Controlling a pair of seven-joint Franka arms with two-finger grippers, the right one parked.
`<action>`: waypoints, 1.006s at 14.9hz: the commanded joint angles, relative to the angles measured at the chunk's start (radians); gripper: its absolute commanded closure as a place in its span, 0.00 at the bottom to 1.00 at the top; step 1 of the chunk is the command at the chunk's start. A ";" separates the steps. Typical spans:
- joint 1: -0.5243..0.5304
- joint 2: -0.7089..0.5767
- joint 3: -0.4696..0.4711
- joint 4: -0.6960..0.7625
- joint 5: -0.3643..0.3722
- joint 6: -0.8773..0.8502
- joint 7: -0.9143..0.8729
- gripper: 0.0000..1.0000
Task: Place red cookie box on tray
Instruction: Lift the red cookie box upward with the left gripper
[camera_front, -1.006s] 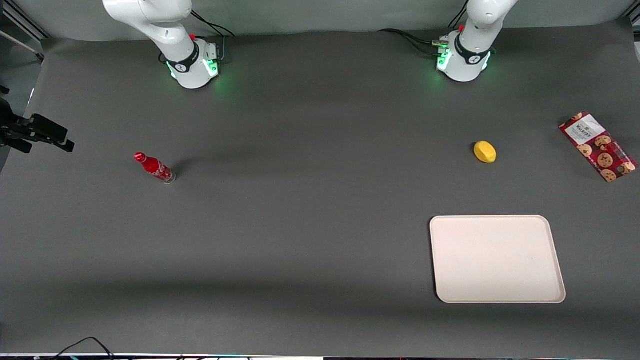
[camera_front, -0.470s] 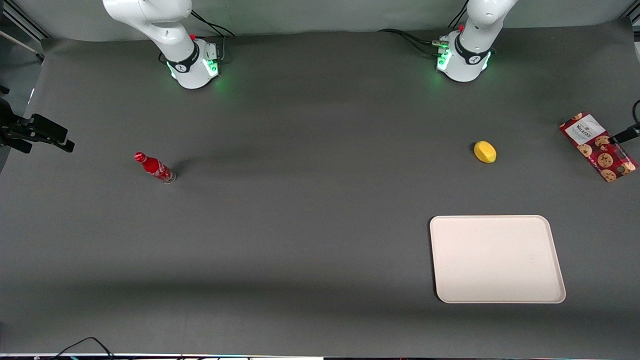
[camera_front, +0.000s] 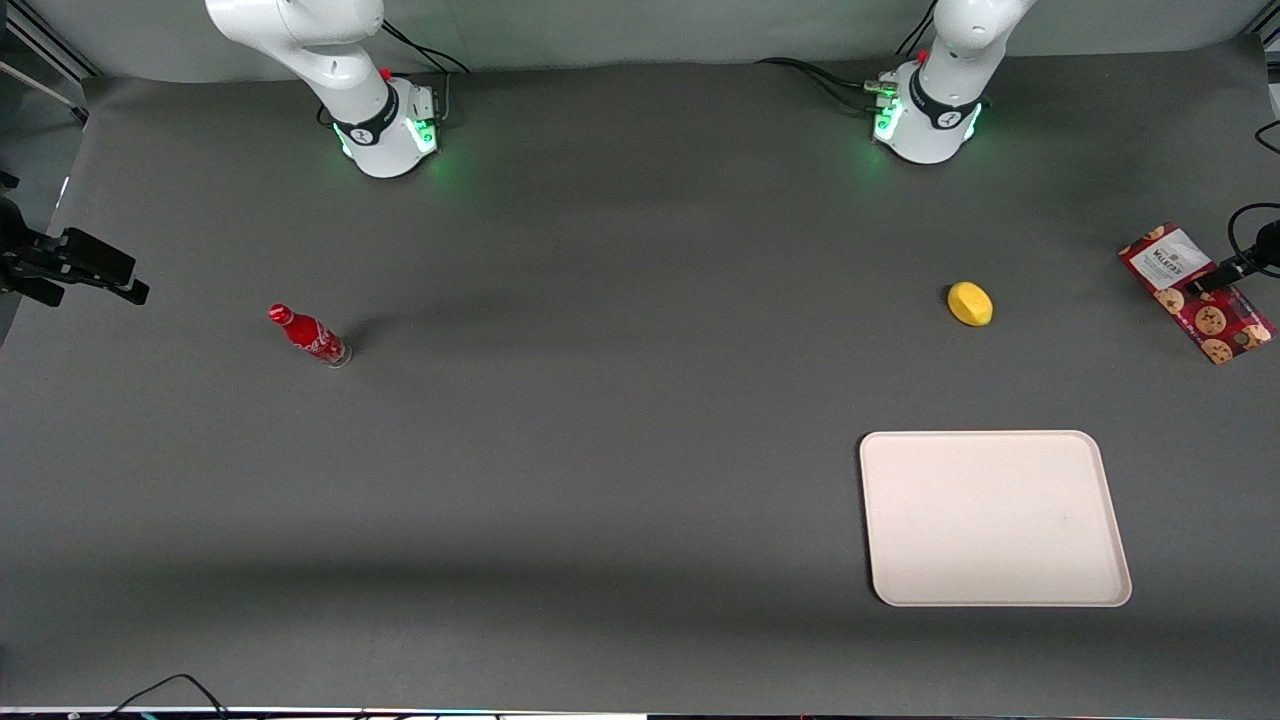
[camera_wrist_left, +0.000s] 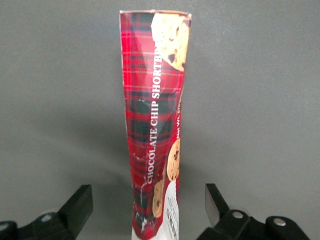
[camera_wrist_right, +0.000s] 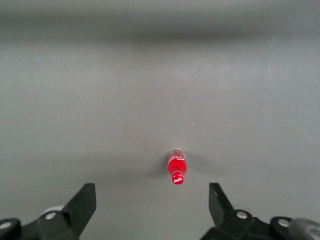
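Toward parked arm's end of bench: small glossy red bottle (camera_front: 309, 335), upright. Nearer working arm: smooth yellow lemon-shaped fruit (camera_front: 970, 303). Closer to front camera than fruit: large flat cream-white rectangular tray (camera_front: 995, 518), rounded corners, low rim, bare. At bench's edge on working arm's end: long narrow dark red tartan cardboard cookie box (camera_wrist_left: 155, 125), standing on its long narrow side, well apart from tray. Black two-finger gripper (camera_wrist_left: 149, 207) above box, spread wide, holding nothing; box's long axis passes between fingers, so closing would probably clamp narrow width.
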 joint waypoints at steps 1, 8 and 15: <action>-0.004 0.033 0.001 -0.006 -0.010 0.067 -0.004 0.00; -0.006 0.087 -0.002 -0.004 -0.010 0.110 0.002 0.20; -0.030 0.087 -0.002 -0.004 -0.002 0.125 0.031 0.82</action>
